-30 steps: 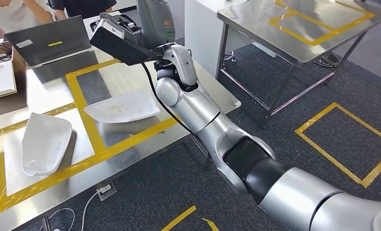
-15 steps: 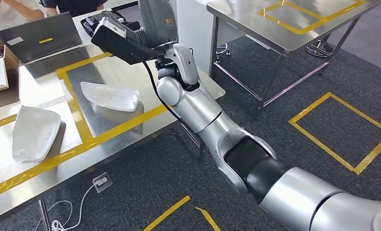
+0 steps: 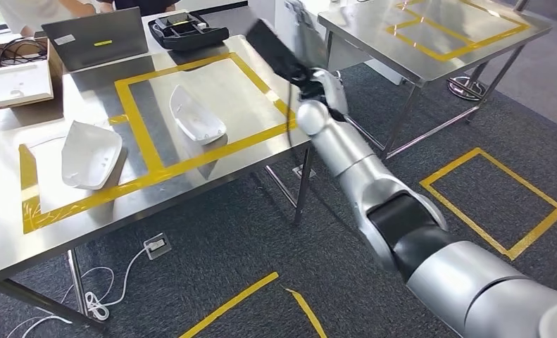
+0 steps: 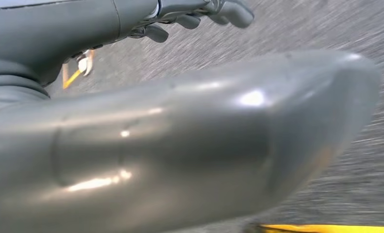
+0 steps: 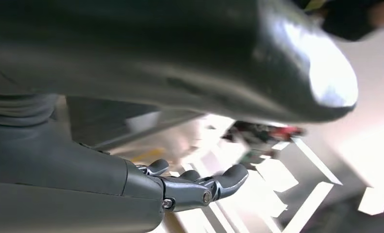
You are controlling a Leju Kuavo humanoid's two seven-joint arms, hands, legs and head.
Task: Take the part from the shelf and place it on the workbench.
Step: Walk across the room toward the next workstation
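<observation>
Workbench (image 3: 212, 176): two white parts, both (image 3: 196, 115) inside the taped frame (image 3: 131, 105), well apart, bare steel between them. Rear edge taken by laptop (image 3: 96, 46), black tray (image 3: 189, 29) and box (image 3: 18, 67). Right arm (image 3: 346, 151) reaches over the near right corner. Second table (image 3: 437, 35) beyond, carpet (image 3: 430, 134) between.

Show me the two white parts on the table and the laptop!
Left white part (image 3: 91, 153), head view, on its curved shell.
Right white part (image 3: 196, 124), head view, on its inner face.
Laptop (image 3: 95, 46), head view, on its grey lid.
</observation>
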